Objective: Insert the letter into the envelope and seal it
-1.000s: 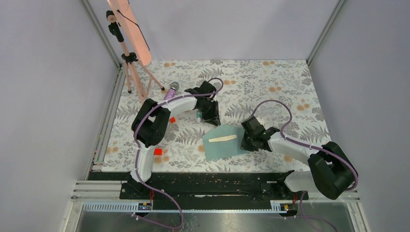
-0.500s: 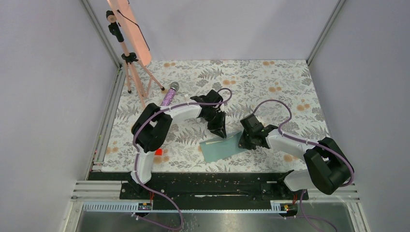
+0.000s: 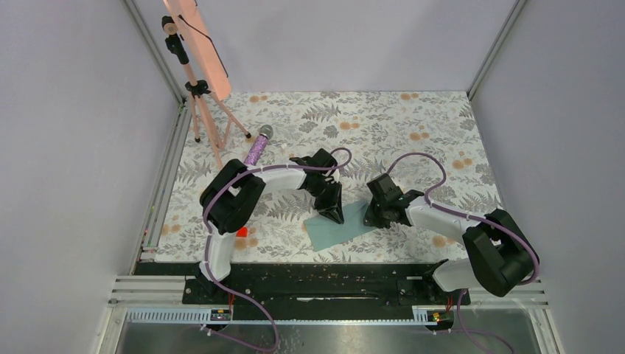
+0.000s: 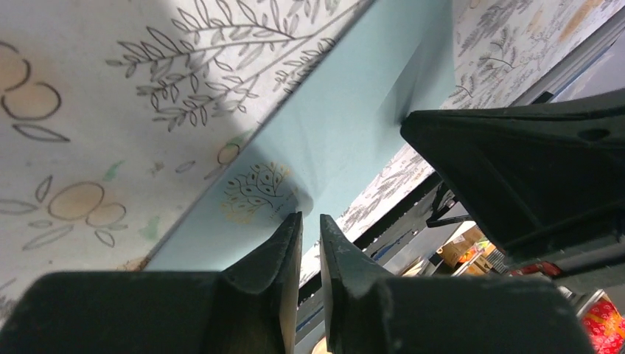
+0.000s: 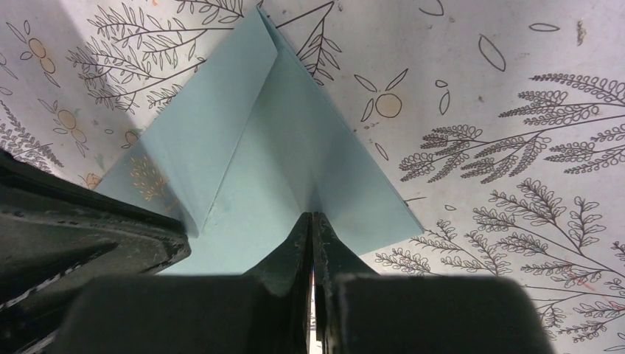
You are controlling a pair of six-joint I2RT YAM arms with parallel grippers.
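Note:
The teal envelope (image 3: 346, 227) lies flat on the floral table between my two grippers. In the right wrist view its triangular flap (image 5: 250, 110) stands folded up. My right gripper (image 3: 374, 214) is shut, its tips on the envelope's body near its right end. My left gripper (image 3: 334, 214) rests tips-down on the envelope's left part (image 4: 346, 125), its fingers (image 4: 291, 228) all but closed with nothing seen between them. The right gripper's black body (image 4: 516, 169) shows close beside it. The tan letter is not visible in any view.
A purple microphone (image 3: 258, 146) lies behind the left arm. A tripod (image 3: 197, 92) with a salmon-pink panel (image 3: 193, 29) stands at the back left. A small red block (image 3: 240, 231) sits by the left arm's elbow. The black base rail (image 3: 332, 284) runs along the near edge.
My left gripper has moved toward me and down onto the envelope's left part. The tan letter that lay on the envelope no longer shows. The right gripper has barely moved.

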